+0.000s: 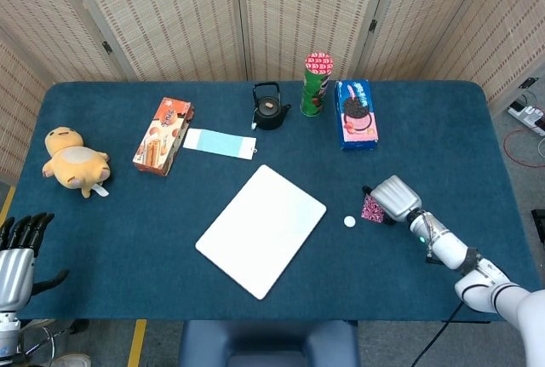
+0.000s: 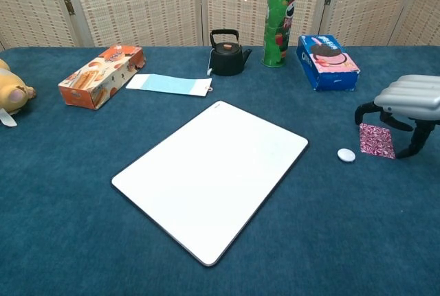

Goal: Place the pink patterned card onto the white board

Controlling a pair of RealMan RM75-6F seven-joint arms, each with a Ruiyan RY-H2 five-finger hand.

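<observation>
The pink patterned card [image 1: 371,208] [image 2: 377,140] lies flat on the blue tablecloth, to the right of the white board [image 1: 261,229] [image 2: 213,176]. My right hand [image 1: 395,197] [image 2: 410,98] arches over the card's right side, with the thumb down on one side and the other fingers down on the other. Part of the card still shows under the palm, and the hand holds nothing. My left hand [image 1: 17,260] hangs at the lower left, off the table, with its fingers spread and empty.
A small white round piece [image 1: 349,221] [image 2: 346,154] sits between card and board. Along the back stand a blue cookie box [image 1: 355,114], a green chip can [image 1: 316,83], a black teapot [image 1: 269,106], a light-blue slip [image 1: 220,143] and an orange snack box [image 1: 163,135]. A yellow plush [image 1: 77,159] lies far left.
</observation>
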